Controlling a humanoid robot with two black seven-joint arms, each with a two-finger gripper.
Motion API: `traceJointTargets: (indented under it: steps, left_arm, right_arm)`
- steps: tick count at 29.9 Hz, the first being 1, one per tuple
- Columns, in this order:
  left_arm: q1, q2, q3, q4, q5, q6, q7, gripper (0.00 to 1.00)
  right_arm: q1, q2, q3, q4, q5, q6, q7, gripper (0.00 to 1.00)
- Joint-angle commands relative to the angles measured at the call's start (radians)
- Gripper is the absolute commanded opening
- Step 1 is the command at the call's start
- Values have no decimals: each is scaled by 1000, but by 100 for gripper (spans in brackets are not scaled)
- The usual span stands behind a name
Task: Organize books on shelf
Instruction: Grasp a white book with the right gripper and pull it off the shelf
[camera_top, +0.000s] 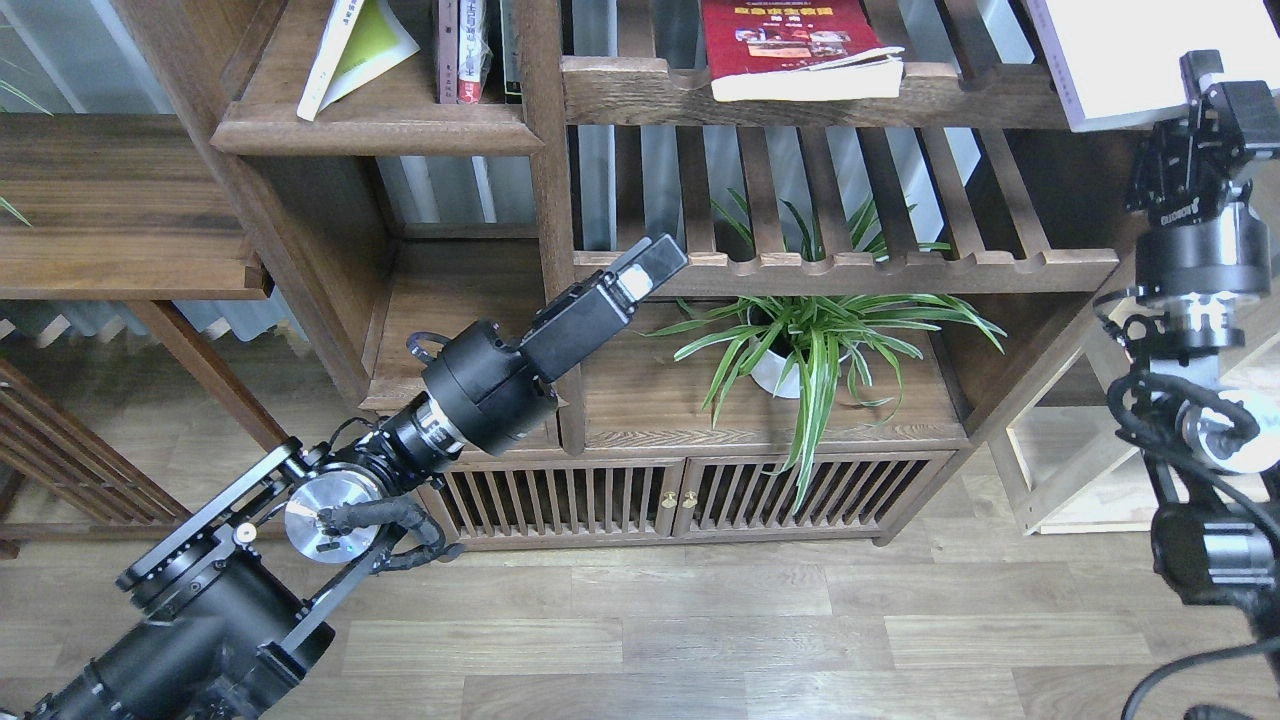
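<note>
My right gripper (1203, 82) is shut on the middle of the lower edge of the thick white book (1130, 50), held at the top right, in front of the right end of the upper slatted rack. The red book (790, 45) lies flat on that rack (640, 95). The yellow-green book (355, 45) leans on the solid dark-brown shelf (370, 128) at the upper left, beside several upright books (470, 50). My left gripper (655, 260) is shut and empty, hanging in front of the bookcase's middle post, well below the shelf.
A lower slatted rack (850, 265) runs under the upper one. A potted spider plant (800, 350) stands on the cabinet top below it. The middle post (550, 250) stands right behind my left gripper. A light wooden frame (1060, 470) is at the right.
</note>
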Motion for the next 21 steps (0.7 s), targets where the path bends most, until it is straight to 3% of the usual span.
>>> traceJointTargets:
  steps: [1, 21]
  left_arm:
    - [2, -6, -2, 0, -1, 0, -2, 98]
    - [93, -70, -22, 15, -18, 0, -10, 98]
  right_arm:
    - [-57, 0, 1, 21, 5, 0, -1, 3]
    - [-248, -12, 21, 82, 13, 0, 1, 3]
